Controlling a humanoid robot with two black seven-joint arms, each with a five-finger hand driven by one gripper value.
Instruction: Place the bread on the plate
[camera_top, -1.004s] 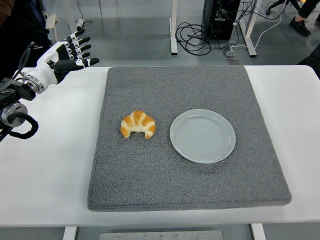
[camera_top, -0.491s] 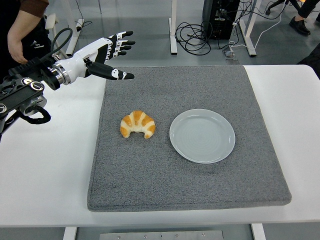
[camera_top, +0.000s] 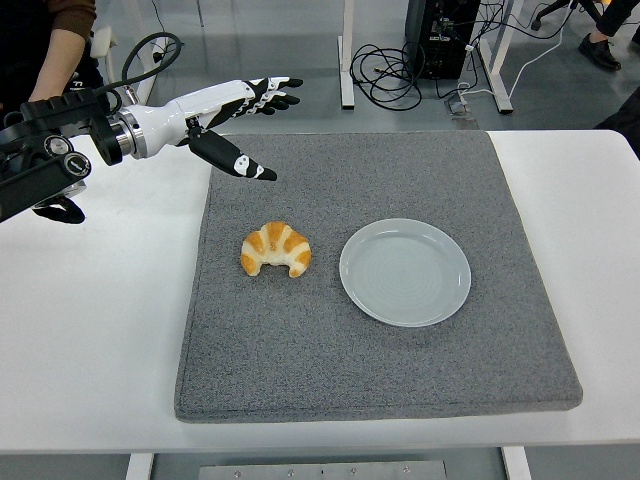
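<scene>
left hand (camera_top: 232, 110) upper left, fingers apart, holding nothing | bread (camera_top: 276, 249) on mat (camera_top: 300, 360), centre-left, just left of plate (camera_top: 405, 272) | risk: soft bread may be crushed, or pushed instead of gripped

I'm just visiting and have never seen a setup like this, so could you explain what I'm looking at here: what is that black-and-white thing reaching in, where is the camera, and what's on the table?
The camera sits high on the robot, looking down over a white table. The thing reaching in from the left is the robot's left hand, five-fingered, fingers spread, holding nothing. It hovers above the far left corner of a grey mat. On the mat lie a croissant and, beside it to the right but not touching, an empty pale plate. The right arm is out of view. A person's arm shows at top left.
</scene>
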